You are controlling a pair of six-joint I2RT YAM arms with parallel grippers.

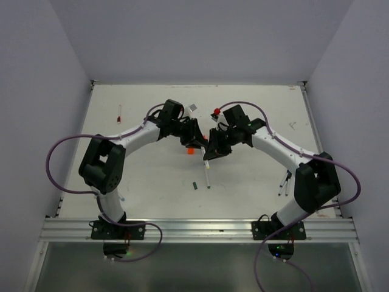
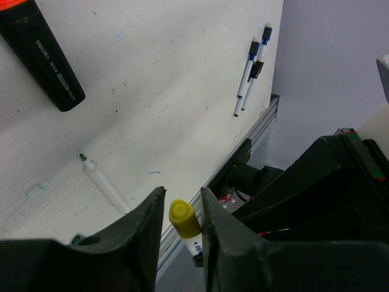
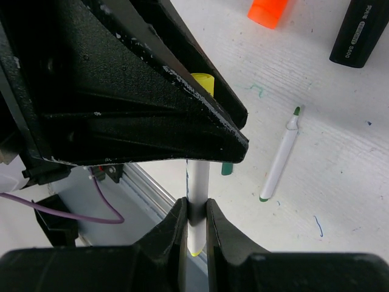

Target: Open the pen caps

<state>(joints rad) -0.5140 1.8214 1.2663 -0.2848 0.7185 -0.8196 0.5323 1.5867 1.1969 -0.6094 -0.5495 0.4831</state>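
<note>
My right gripper (image 3: 194, 207) (image 1: 209, 151) is shut on the white barrel of a pen (image 3: 197, 179) and holds it above the table. The pen's yellow cap (image 2: 184, 219) (image 3: 203, 82) is on the barrel. My left gripper (image 2: 182, 198) (image 1: 196, 137) has its jaws either side of this cap. The right jaw lies against the cap, and a thin gap shows on the left. A chunky orange cap (image 3: 267, 11) (image 1: 189, 151) and a black marker (image 2: 39, 55) (image 3: 361, 33) lie on the table. An uncapped white pen with a green tip (image 2: 103, 185) (image 3: 279, 161) lies near a green cap (image 3: 227, 168) (image 1: 195, 185).
Two blue-capped pens (image 2: 252, 67) (image 1: 283, 182) lie by the right arm's base. A red pen (image 1: 120, 112) lies at the far left. A small red part (image 1: 216, 111) sits on the right arm's wrist. The metal rail (image 1: 194, 228) runs along the table's near edge.
</note>
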